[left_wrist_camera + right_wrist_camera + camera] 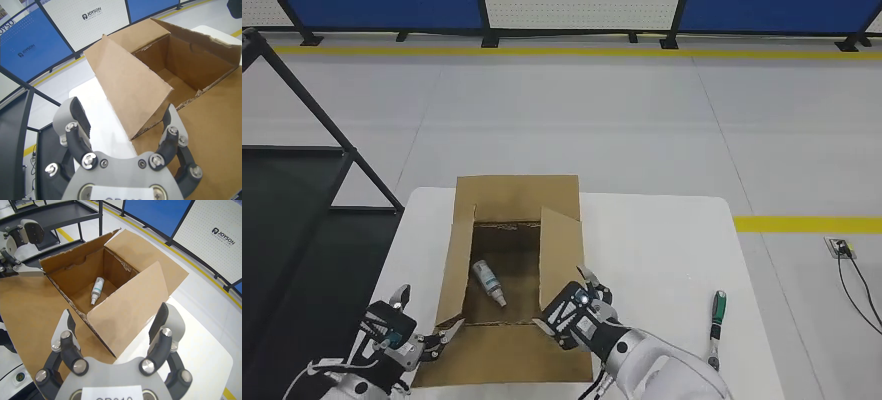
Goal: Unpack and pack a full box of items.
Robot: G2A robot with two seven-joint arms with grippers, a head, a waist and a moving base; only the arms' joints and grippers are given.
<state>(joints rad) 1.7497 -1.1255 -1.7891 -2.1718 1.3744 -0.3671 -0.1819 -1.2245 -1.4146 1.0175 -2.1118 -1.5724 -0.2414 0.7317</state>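
An open cardboard box (pixel 517 195) stands mid-table with its flaps spread. A single white spray bottle (pixel 488 282) lies on the box floor, also seen as the bottle (pixel 97 289) from the right wrist. My left gripper (pixel 125 117) is open, its fingers straddling the near corner of the raised left side flap (pixel 128 83); from above the left gripper (pixel 427 315) sits at the box's near-left corner. My right gripper (pixel 116 321) is open around the near corner of the upright right side flap (pixel 132 302), at the box's near-right edge (pixel 564 300).
A green-handled tool (pixel 718 315) lies on the white table (pixel 662 260) to the right of the box. A black metal rack (pixel 292 230) stands off the table's left side. The near flap (pixel 502 355) lies flat toward me.
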